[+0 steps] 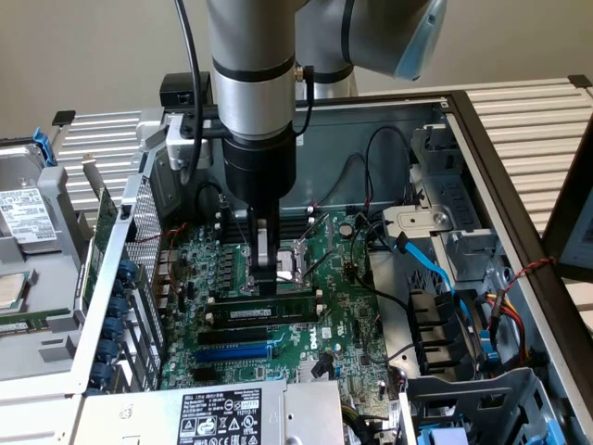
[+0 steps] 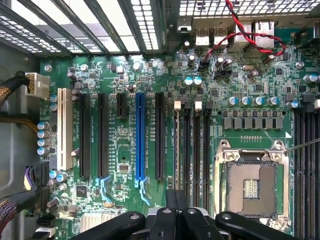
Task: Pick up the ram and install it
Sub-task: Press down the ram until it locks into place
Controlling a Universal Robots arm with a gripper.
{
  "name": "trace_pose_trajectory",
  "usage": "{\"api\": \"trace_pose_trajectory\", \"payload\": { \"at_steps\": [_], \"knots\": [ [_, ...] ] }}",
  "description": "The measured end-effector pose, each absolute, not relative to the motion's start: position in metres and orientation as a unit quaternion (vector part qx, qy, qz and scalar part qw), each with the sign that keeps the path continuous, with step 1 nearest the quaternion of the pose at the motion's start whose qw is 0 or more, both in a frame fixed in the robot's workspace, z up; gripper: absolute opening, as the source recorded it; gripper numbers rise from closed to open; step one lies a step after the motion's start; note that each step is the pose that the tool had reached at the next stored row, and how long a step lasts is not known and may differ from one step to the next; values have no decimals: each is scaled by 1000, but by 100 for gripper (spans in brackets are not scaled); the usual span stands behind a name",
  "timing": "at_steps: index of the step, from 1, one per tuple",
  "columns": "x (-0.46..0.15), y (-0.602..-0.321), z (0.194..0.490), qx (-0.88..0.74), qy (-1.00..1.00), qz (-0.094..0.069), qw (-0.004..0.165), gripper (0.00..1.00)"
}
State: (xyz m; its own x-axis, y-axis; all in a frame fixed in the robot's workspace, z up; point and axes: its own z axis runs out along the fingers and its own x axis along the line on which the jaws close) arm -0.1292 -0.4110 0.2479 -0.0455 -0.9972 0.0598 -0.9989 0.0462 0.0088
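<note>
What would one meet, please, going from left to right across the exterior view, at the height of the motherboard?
Hard drive → perforated metal bracket → the ram, gripped by the gripper → blue cable → red and yellow wires.

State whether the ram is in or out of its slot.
In: the ram stands on edge in a black slot on the motherboard, with the shut hand on it.

The ram stands on the motherboard; tool above it.
</note>
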Motion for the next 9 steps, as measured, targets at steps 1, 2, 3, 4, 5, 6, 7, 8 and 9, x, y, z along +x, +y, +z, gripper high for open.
{"api": "trace_pose_trajectory", "payload": {
  "at_steps": [1,2,3,4,5,6,7,8,9],
  "knots": [
    [-129,-411,248,690,-723,18,25,11],
    [-129,-411,248,690,-723,18,25,11],
    [-129,-411,247,690,-723,18,25,11],
    [-129,-411,246,690,-723,18,25,11],
    [-129,-411,246,690,-723,18,25,11],
    [-129,-411,245,690,-723,18,25,11],
    [-130,-411,244,690,-723,18,25,11],
    [-130,-411,244,690,-723,18,25,11],
    [-130,-411,243,690,-723,18,25,11]
  ]
}}
